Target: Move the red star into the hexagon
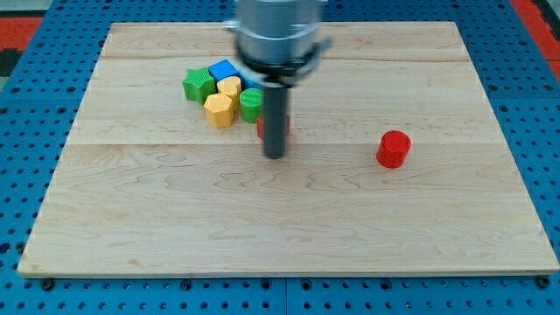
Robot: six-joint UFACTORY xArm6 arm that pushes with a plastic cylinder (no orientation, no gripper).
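**Nudging the red star toward the hexagon**

There are no jaws, only a rod. My tip [274, 156] sits on the bench [175, 227], touching the near side of the red star [262, 128], which it mostly hides. The yellow hexagon [219, 110] lies just left. Better to come round to the star's right and push left slowly, avoiding the green block [250, 105]. The red cylinder [394, 149] stands well apart on the right.

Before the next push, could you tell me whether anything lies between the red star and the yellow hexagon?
The green block does. My tip hides most of the red star, and the yellow hexagon lies toward the view's left, with the green block between them.
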